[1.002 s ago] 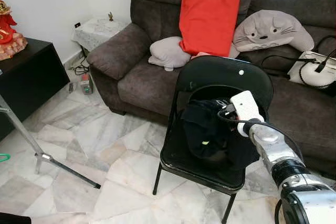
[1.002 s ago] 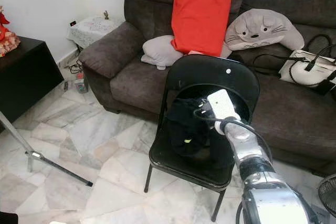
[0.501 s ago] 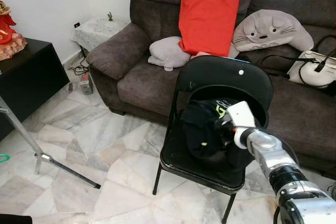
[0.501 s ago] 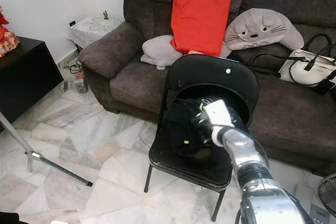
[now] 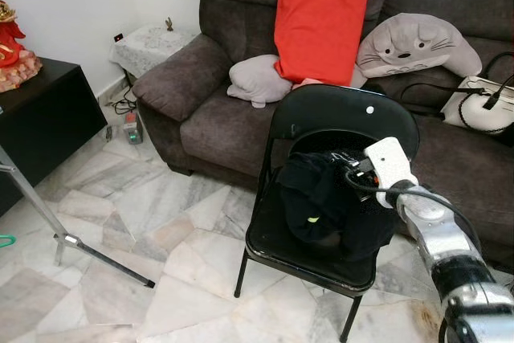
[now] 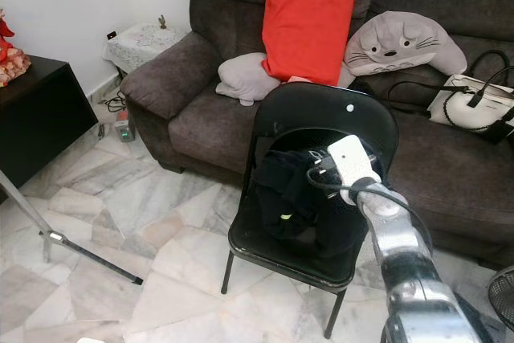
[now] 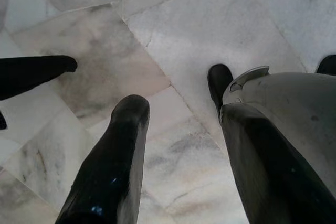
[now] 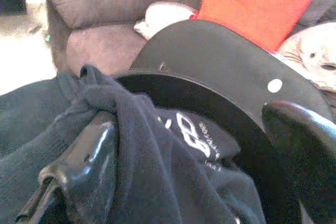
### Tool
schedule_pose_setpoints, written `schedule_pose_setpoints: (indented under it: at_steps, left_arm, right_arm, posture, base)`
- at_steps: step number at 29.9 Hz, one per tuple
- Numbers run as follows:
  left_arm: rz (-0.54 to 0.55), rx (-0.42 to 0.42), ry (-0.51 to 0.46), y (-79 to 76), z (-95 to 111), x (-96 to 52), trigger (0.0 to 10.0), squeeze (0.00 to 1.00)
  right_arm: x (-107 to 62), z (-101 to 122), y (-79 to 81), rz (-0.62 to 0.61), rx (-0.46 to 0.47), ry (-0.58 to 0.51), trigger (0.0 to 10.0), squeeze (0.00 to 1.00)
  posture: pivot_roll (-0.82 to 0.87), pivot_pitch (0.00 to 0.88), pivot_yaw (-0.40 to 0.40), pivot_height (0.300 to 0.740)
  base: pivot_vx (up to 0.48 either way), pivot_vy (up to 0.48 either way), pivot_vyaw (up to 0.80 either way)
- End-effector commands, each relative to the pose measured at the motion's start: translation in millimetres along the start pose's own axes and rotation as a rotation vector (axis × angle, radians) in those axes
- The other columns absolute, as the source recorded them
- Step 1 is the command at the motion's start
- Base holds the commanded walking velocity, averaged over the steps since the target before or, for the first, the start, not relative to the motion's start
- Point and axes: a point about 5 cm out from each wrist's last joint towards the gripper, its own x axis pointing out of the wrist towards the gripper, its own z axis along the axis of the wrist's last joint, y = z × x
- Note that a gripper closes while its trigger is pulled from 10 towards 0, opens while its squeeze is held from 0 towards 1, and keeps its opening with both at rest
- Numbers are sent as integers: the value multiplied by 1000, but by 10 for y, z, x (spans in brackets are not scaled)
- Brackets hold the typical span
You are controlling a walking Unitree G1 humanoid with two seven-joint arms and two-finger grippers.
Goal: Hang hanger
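Hanger unseen — right gripper (image 8: 194,145) spread over dark garment (image 5: 321,206), white print unreadable — black chair (image 5: 341,118).

Dark garment (image 5: 321,202), apparently bunched, on chair seat (image 5: 277,248)

A silver, segmented right arm (image 5: 438,238) ends in a white wrist block, a black cable looping from it at 9 o'clock. Both the right gripper (image 8: 178,156) and left gripper (image 7: 178,145) carry long, glossy black fingers.
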Motion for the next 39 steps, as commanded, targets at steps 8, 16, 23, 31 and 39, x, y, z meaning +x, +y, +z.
schedule_pose_setpoints:
  at_steps: [8, 16, 23, 31, 39]
  left_arm:
    - [-11, 5, 42, 8, -94, -19, 10000, 0]
    - [-13, -1, 42, 9, -94, -19, 10000, 0]
    - [-6, -1, 46, 17, -102, -22, 10000, 0]
    - [-14, 0, 49, 9, -122, -27, 10000, 0]
    - [-19, 6, 48, 5, -126, -29, 10000, 0]
  right_arm:
    - [-163, -297, 140, 35, 188, 160, 10000, 0]
    - [-237, -544, 422, 121, 193, 312, 10000, 0]
    - [-308, -196, 367, -4, 26, 66, 10000, 0]
    - [-706, -360, 572, -197, -79, 70, 10000, 0]
    - [-928, -770, 859, -197, -334, 183, 10000, 0]
  posture:
    - [0, 93, 24, 740]
    - [11, 88, 23, 740]
    - [14, 86, 16, 740]
    - [10, 76, 3, 740]
    - [3, 75, 3, 740]
  base:
    - [0, 0, 0]
    - [0, 0, 0]
    - [0, 0, 0]
    - [0, 0, 0]
    - [0, 0, 0]
